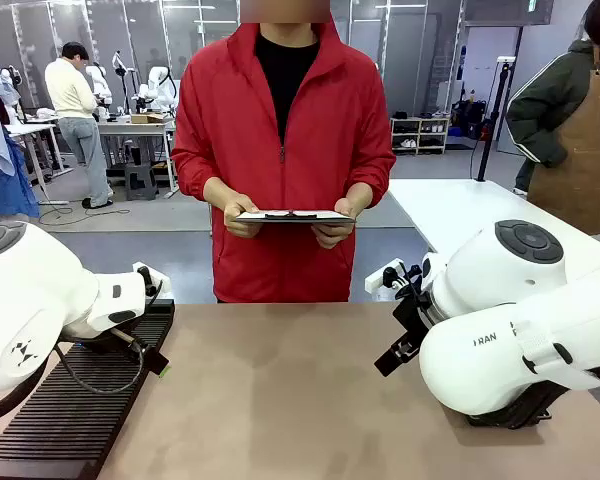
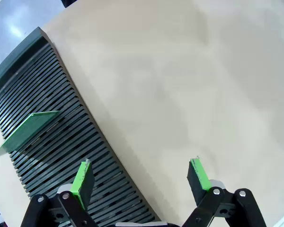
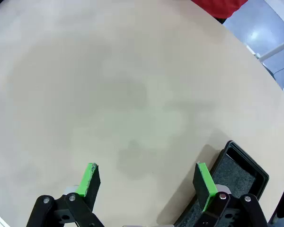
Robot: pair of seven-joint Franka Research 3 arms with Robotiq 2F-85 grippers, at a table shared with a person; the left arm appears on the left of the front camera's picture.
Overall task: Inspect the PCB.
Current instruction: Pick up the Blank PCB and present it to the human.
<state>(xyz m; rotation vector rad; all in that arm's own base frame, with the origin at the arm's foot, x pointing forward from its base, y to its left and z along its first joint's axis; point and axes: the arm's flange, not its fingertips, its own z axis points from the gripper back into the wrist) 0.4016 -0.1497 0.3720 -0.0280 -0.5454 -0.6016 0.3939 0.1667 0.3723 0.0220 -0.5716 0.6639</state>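
Observation:
The PCB (image 2: 31,130) is a thin green board standing tilted on edge in the slots of a black ribbed rack (image 2: 71,118), to the left of and beyond my left gripper (image 2: 141,177). That gripper is open with nothing between its green pads and hovers over the rack's edge and the tan table. In the right wrist view my right gripper (image 3: 146,182) is open above bare tabletop. In the front view the left arm (image 1: 40,300) hangs over the rack (image 1: 75,420) and hides the board.
Across the table a person in a red jacket holds a white-paper clipboard (image 1: 293,216) in both hands. A shallow black tray (image 3: 239,172) with a grey lining lies to the right of my right gripper, under the right arm (image 1: 520,340).

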